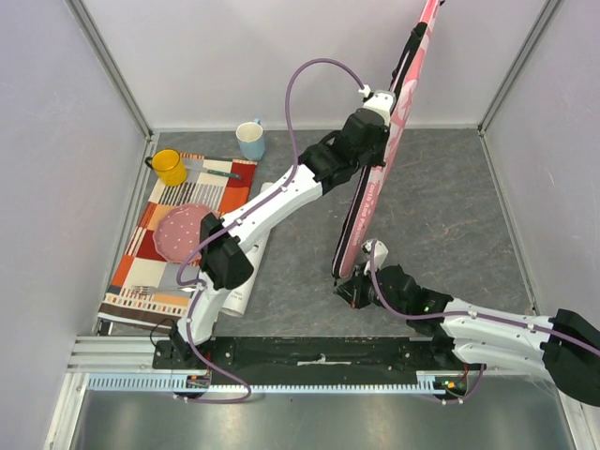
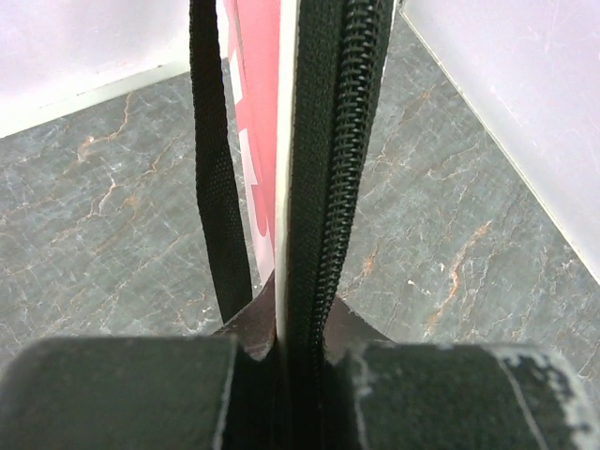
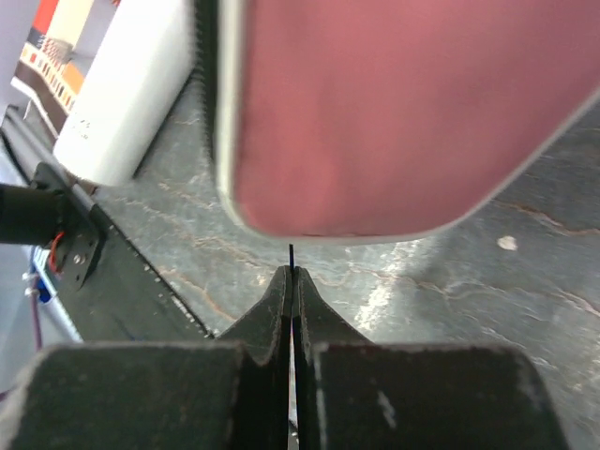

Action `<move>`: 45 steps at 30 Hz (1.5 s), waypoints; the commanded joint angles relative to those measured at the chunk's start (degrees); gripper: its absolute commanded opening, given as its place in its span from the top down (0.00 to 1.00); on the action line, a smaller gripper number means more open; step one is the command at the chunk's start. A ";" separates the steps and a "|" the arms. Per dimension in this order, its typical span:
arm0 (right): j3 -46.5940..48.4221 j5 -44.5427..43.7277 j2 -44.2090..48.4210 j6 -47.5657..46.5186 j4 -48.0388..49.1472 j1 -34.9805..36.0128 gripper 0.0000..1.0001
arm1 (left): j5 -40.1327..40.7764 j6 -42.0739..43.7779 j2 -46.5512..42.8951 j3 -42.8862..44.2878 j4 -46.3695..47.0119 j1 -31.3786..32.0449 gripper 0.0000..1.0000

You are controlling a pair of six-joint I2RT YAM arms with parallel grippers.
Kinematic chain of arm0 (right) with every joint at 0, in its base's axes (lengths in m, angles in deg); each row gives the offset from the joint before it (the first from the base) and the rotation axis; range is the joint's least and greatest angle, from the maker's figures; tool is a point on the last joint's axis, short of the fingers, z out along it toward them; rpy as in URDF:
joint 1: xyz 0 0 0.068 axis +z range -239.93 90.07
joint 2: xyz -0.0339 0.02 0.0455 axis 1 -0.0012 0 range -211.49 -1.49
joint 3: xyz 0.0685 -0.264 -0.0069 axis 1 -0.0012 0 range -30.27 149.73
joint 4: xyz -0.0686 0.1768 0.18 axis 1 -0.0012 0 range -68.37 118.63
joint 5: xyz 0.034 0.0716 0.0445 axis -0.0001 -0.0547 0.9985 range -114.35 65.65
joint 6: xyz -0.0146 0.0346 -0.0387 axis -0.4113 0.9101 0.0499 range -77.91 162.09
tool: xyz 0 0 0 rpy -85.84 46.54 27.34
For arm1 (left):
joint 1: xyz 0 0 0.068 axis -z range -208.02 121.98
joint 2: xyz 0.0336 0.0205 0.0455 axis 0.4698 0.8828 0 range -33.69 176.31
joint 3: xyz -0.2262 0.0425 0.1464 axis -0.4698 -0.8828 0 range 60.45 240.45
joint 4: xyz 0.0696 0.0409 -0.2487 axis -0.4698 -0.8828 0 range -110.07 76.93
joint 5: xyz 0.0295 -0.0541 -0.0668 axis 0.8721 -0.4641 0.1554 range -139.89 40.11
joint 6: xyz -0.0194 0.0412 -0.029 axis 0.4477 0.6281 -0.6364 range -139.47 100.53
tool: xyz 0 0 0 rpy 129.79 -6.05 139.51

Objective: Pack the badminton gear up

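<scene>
Pink racket bag [image 1: 373,202] held steeply on end over the tabletop [image 1: 450,206], left gripper [image 1: 387,122] jaws clenched on its zipper edge, right gripper [image 1: 352,286] jaws pressed together just below its lower end

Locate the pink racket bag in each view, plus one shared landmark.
Top external: pink racket bag stands tilted, right of centre, reaching the top edge.
Left wrist: its zipper edge and pink face run up the centre.
Right wrist: its rounded pink end fills the upper centre.
Shared landmark: grey marbled tabletop, in every view.
</scene>
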 commanded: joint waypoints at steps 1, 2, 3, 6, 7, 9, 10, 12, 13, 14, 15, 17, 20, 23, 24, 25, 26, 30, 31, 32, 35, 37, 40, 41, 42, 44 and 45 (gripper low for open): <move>-2.14 -6.66 1.39 0.50 -3.90 0.93 1.00 | 1.27 1.60 -4.57 6.06 5.69 -0.71 0.98; -1.96 -8.68 1.83 1.20 -6.87 1.01 1.00 | 1.17 0.81 -4.93 5.88 4.99 -0.97 0.98; -1.70 -12.01 2.71 1.47 -8.20 0.67 1.00 | 0.65 0.72 -5.28 5.70 3.85 -1.15 0.98; 0.57 -9.95 3.24 -2.54 -9.27 -0.04 1.00 | -2.24 1.85 -6.33 5.26 3.40 -1.06 0.98; 1.55 -8.10 3.51 -4.05 -9.53 -0.13 1.00 | -3.47 2.55 -6.68 3.52 4.10 -1.15 0.98; 5.32 -1.62 6.57 -9.91 -11.72 -0.04 0.75 | -7.87 5.80 -8.70 0.53 5.16 -1.15 0.98; 6.81 -0.97 8.15 -11.34 -17.39 -0.04 0.52 | -8.93 7.12 -9.75 -3.05 5.42 -1.15 0.98; 10.51 -2.97 13.77 -14.16 -23.57 -0.04 0.41 | -10.43 10.29 -13.79 -8.25 6.91 -1.32 0.98; 11.39 -3.86 15.79 -14.69 -28.38 -0.04 0.31 | -11.56 10.64 -15.28 -13.84 8.83 -2.11 0.98; 12.79 -4.56 19.64 -15.13 -30.26 -0.04 0.28 | -15.49 10.47 -16.52 -16.42 9.98 -2.81 0.98; 13.67 -5.61 21.51 -15.14 -31.49 -0.04 0.25 | -18.83 10.12 -18.88 -20.89 10.78 -3.43 0.98; 16.83 -9.48 25.46 -14.26 -34.05 -0.04 0.20 | -26.81 7.76 -20.13 -24.17 12.01 -5.53 0.98; 23.58 -15.28 23.92 -14.34 -35.98 0.05 0.12 | -40.34 2.22 -19.52 -27.69 12.19 -8.70 0.98; 31.75 -18.62 16.90 -15.93 -38.97 -0.04 0.11 | -51.42 -2.44 -17.59 -31.12 13.50 -10.90 0.98; 33.44 -19.76 15.22 -15.93 -39.93 -0.04 0.09 | -53.82 -3.67 -16.63 -31.82 13.33 -11.51 0.98; 34.85 -20.73 13.63 -15.67 -41.60 -0.04 0.08 | -55.85 -6.20 -14.10 -31.66 12.90 -12.82 0.98; 37.13 -22.05 11.09 -15.14 -41.88 -0.04 0.08 | -60.92 -7.71 -11.98 -31.31 11.33 -13.53 0.98; 39.87 -20.66 7.73 -13.91 -39.60 0.05 0.06 | -62.82 -8.78 -6.08 -30.94 9.20 -15.03 0.98; 40.14 -20.39 7.29 -13.82 -38.72 -0.04 0.05 | -62.29 -8.95 -5.55 -31.30 9.46 -15.03 0.98; 40.49 -20.22 6.51 -13.65 -38.37 -0.13 0.05 | -61.85 -9.04 -4.24 -31.30 9.55 -15.03 0.98; 40.67 -18.99 5.53 -13.91 -37.66 -0.13 0.05 | -58.18 -9.22 -2.04 -30.16 9.38 -15.03 0.96; 39.80 -19.42 5.53 -13.73 -37.57 -0.21 0.05 | -55.79 -8.34 -1.42 -29.99 8.85 -14.95 0.77; 38.82 -20.48 5.45 -13.12 -37.48 -0.56 0.04 | -50.17 -5.98 -1.15 -28.67 5.18 -14.95 0.06; 38.73 -20.74 5.27 -13.03 -37.48 -1.00 0.04 | -47.02 -5.53 -1.67 -29.36 4.99 -14.95 0.00; 38.65 -20.83 5.18 -12.86 -37.48 -1.27 0.03 | -45.17 -5.26 -3.24 -29.80 4.81 -14.95 0.00; 38.38 -21.35 4.48 -12.24 -37.75 -2.67 0.03 | -40.08 -4.39 -5.27 -30.60 3.85 -14.95 0.00; 38.21 -22.14 4.39 -11.89 -38.70 -3.02 0.03 | -37.70 -3.69 -8.33 -30.77 3.14 -14.77 0.00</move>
